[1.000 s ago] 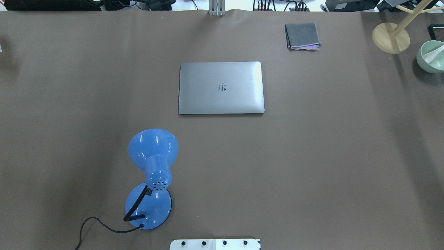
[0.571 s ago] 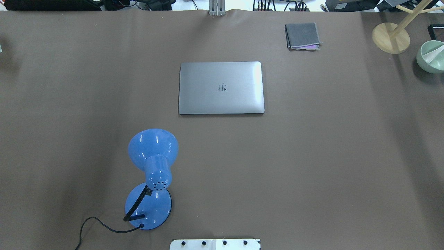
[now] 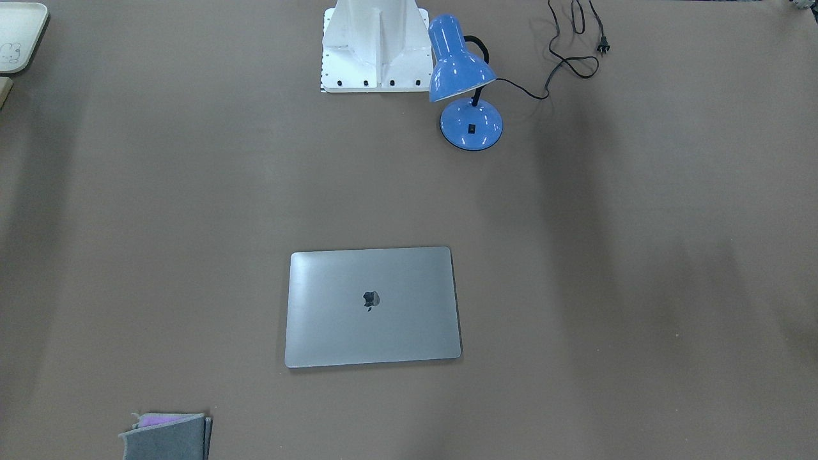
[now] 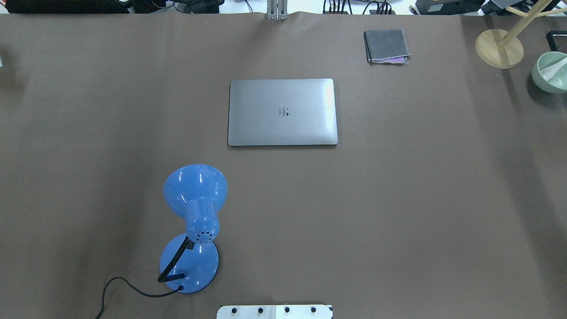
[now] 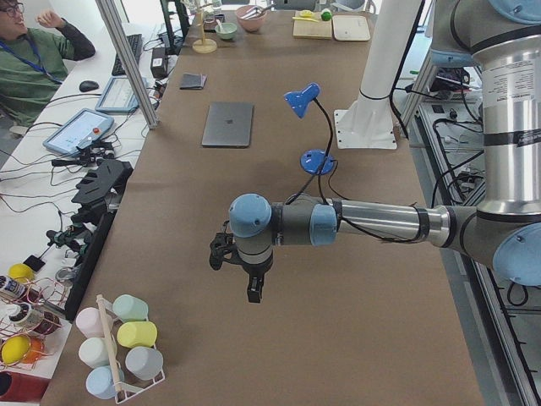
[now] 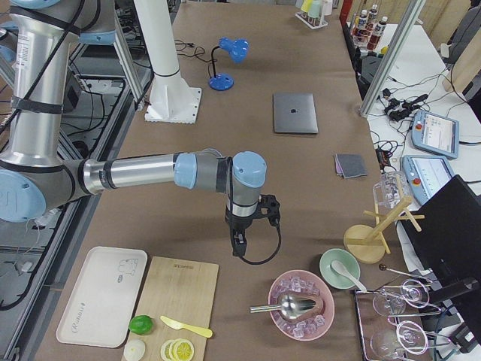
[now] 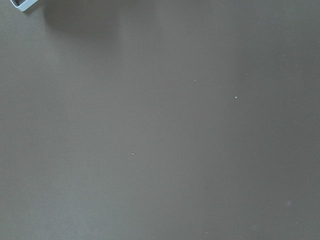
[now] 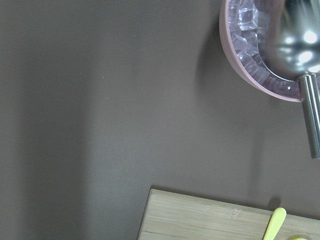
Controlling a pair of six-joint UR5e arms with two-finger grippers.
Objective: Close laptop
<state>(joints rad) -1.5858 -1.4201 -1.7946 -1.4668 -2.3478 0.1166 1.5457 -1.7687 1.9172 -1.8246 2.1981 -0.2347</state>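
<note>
We see no change from a second ago: the laptop [image 4: 282, 112] lies shut mid-table, beyond the blue lamp [image 4: 195, 195]. The left gripper [image 5: 253, 292] and right gripper [image 6: 238, 246] show only side-on, so we cannot tell whether they are spread or pressed together.

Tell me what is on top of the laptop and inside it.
Nothing rests on the laptop; its lid is bare but for the logo. Shut flat on the table, it hides whatever is inside.

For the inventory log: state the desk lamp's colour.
The desk lamp is glossy blue, clearest in the overhead exterior view.
</note>
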